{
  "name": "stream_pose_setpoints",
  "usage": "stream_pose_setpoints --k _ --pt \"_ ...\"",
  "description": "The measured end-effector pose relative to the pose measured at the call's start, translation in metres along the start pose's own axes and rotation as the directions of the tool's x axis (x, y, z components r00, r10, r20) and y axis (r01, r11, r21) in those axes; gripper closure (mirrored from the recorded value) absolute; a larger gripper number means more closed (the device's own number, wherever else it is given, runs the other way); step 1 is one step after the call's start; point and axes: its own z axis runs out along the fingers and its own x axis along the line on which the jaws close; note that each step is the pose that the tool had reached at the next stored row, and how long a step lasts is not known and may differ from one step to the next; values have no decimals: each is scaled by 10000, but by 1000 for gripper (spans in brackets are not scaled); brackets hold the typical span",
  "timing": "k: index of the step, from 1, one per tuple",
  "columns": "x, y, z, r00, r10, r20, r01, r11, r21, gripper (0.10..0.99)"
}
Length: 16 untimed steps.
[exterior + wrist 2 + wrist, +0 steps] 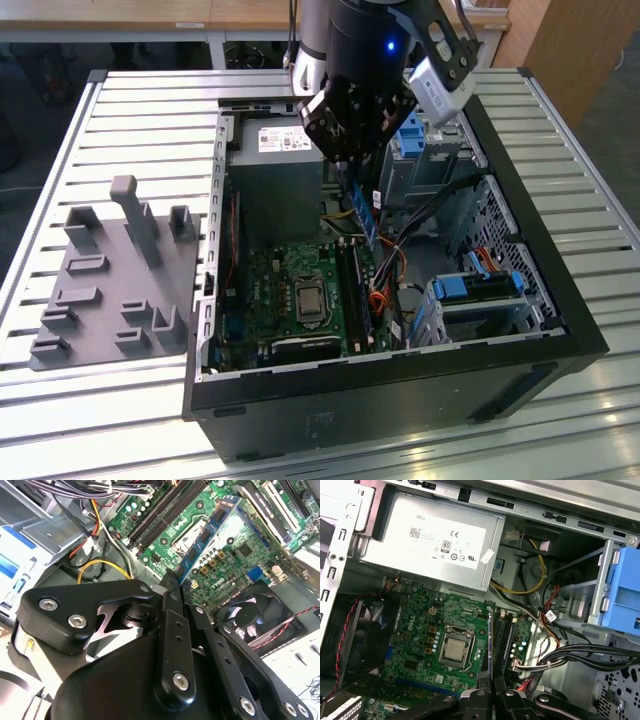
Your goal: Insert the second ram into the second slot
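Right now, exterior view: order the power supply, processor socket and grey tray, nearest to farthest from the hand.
1. Power supply, beside the hand gripping the second ram.
2. Processor socket, on the motherboard.
3. Grey tray, exterior view's far left.

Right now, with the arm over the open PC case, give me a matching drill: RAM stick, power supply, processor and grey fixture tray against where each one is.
Things:
1. thin blue circuit-board RAM stick
2. grey metal power supply box with a white label
3. square silver processor
4. grey plastic fixture tray

Places:
A. on the slatted metal table, outside the black case, at the exterior view's left
B. seated in its socket on the green motherboard
C. clamped in the black gripper
D. in a corner of the case, next to the motherboard

Pairs: 1-C, 2-D, 3-B, 4-A
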Motion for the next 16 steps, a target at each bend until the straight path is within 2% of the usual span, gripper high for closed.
stream_pose_setpoints --k 11,16 --pt "0 0 5 9986 532 20 -532 9986 5 949" --pt "1 0 7 9950 1001 37 -1001 9950 9 949"
